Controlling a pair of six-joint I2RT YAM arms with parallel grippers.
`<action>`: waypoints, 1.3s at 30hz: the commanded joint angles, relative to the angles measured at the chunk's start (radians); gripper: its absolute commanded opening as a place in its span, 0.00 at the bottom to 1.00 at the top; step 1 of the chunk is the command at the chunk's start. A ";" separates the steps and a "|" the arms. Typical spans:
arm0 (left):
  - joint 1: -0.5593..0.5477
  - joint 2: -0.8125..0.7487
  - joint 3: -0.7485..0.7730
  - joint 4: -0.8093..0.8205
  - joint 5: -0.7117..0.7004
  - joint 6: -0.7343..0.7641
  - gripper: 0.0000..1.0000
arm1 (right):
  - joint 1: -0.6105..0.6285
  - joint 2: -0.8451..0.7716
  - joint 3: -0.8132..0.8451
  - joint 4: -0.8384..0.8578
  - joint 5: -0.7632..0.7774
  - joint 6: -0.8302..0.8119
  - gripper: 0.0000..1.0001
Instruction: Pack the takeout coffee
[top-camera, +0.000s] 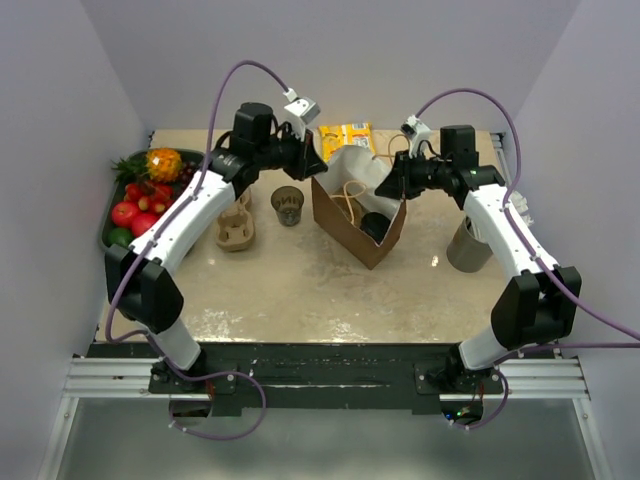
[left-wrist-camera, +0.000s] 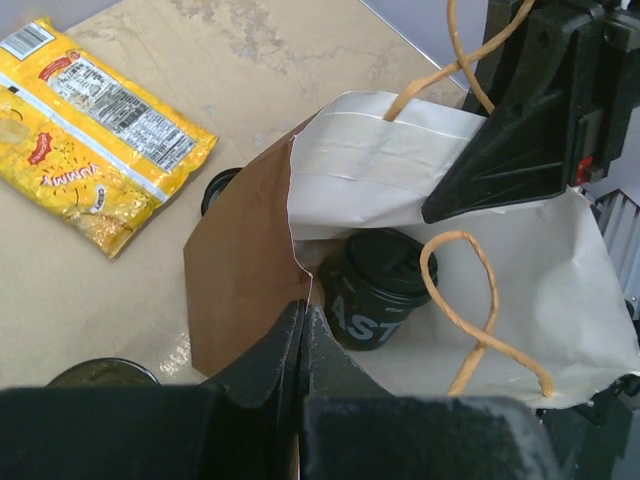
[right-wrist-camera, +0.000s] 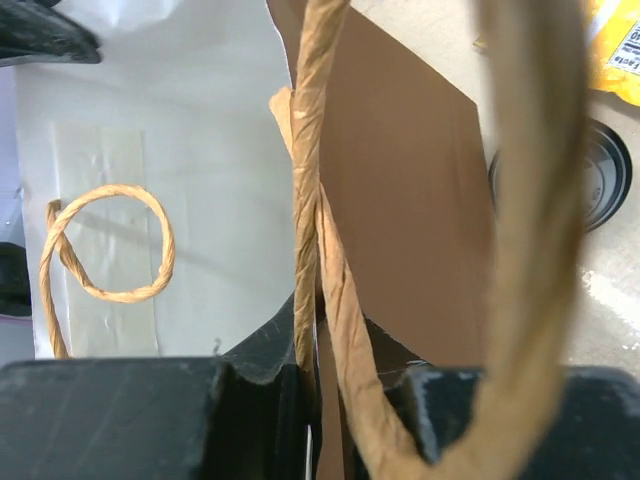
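Your coffee cup (left-wrist-camera: 385, 290) sits down inside the paper bag (top-camera: 355, 235), lid uppermost. Its long axis runs roughly up and down with a slight lean, and the pale lettering on its black wall faces the left wrist camera. The bag stands near the middle of the table (top-camera: 300, 290), mouth open upward, brown outside and white inside.

Both your arms reach forward and inward from their bases, elbows out to the sides, and meet at the bag from opposite sides. The left arm comes in from the left with its wrist angled down at the bag's far-left rim. The right arm comes in from the right and bends down to the right rim.

Your left gripper (left-wrist-camera: 303, 330) is clenched, its fingers pinched on the bag's rim at the corner where the brown wall meets the white lining. Your right gripper (right-wrist-camera: 318, 370) is nipped onto the opposite rim, with a twine handle (right-wrist-camera: 320, 250) caught between its fingers along with the paper. Between them the mouth is held spread.

The cup lies below and between the two grippers and touches neither. It is just past the left fingertips and lower, deep in the bag, and under the white flap that the right gripper holds.

A yellow snack packet (top-camera: 347, 137) lies flat behind the bag. A brown see-through cup (top-camera: 287, 205) stands just left of the bag, a cup carrier (top-camera: 236, 228) beyond it, and a fruit tray (top-camera: 104, 218) at the left edge.
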 joint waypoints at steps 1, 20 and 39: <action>0.000 -0.098 0.013 -0.046 0.057 -0.076 0.00 | -0.004 -0.030 0.033 -0.003 -0.014 0.037 0.14; 0.006 -0.185 -0.142 -0.060 0.086 -0.197 0.00 | 0.006 -0.056 0.023 -0.044 -0.048 0.155 0.13; 0.015 -0.075 -0.110 -0.034 0.084 -0.228 0.00 | 0.044 -0.091 0.121 0.018 0.016 0.060 0.99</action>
